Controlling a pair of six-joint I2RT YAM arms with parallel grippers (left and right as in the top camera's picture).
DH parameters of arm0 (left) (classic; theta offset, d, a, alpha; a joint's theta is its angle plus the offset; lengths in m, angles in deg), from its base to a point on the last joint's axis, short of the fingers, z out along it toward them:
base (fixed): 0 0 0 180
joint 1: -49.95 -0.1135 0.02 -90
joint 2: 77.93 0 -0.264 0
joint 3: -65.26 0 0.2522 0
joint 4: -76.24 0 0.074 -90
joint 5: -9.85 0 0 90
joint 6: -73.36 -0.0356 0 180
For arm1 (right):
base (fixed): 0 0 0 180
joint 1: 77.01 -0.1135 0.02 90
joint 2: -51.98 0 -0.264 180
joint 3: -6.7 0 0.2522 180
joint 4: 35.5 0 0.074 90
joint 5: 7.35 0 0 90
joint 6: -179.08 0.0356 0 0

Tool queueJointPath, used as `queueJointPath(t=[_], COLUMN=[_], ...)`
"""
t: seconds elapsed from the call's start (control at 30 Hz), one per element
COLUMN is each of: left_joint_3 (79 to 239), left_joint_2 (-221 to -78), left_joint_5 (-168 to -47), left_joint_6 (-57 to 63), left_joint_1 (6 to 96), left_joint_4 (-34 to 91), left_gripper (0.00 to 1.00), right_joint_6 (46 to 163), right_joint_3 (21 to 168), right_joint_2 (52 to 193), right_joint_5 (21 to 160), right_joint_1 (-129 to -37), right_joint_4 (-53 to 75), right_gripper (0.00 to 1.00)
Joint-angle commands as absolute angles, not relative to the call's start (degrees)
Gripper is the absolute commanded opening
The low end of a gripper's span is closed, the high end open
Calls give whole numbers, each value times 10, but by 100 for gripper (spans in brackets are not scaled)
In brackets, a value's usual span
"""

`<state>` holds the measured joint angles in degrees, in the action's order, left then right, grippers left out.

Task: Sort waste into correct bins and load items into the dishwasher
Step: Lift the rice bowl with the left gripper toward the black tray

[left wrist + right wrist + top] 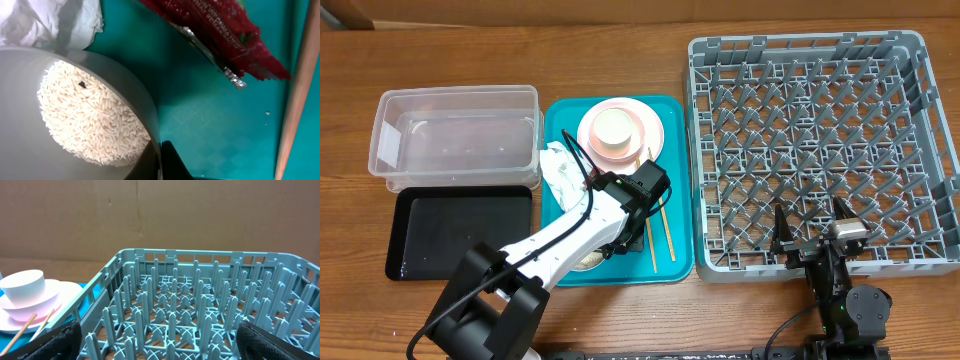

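My left gripper (pixel 161 162) is shut on the rim of a pale bowl (pixel 107 70) that holds whitish rice grains (pixel 90 120). The bowl sits over the teal tray (pixel 200 110). A red snack wrapper (pixel 220 35) lies just beyond it, a crumpled white napkin (pixel 45 22) to its left, and a chopstick (pixel 295 110) to its right. From overhead, the left gripper (pixel 615 243) is at the tray's front. A second bowl (pixel 615 128) rests on the pink plate (pixel 648 135). My right gripper (pixel 813 228) stands open at the front edge of the grey rack (pixel 820 140), holding nothing.
A clear tub (pixel 455 135) stands at the left, with a black tray (pixel 460 230) in front of it. The chopsticks (pixel 667 235) lie along the teal tray's (pixel 672 110) right side. The rack (pixel 175 305) fills the right wrist view, with brown cardboard behind it.
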<state>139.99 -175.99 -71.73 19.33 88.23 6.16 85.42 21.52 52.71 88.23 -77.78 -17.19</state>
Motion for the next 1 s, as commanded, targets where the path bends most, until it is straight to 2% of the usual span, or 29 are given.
queueJointPath(t=[0.0,0.67,0.8,0.97], left_joint_3=[1395,1499,1501,1500], left_joint_2=[-1753,-1624,-1582,-1541], left_joint_5=[-709,-752,-753,-770], left_joint_6=[196,155,148,111], left_joint_1=[886,876,842,756], left_joint_4=[59,-77,-85,-99], left_gripper=[4,4,4,4], right_joint_6=[852,852,852,852], right_joint_3=[209,209,209,209], right_joint_2=[521,521,521,521], right_joint_5=[883,883,883,883], right_joint_1=[-776,-776,-776,-776], right_joint_4=[-174,-174,-174,-174], right_gripper=[100,100,100,100])
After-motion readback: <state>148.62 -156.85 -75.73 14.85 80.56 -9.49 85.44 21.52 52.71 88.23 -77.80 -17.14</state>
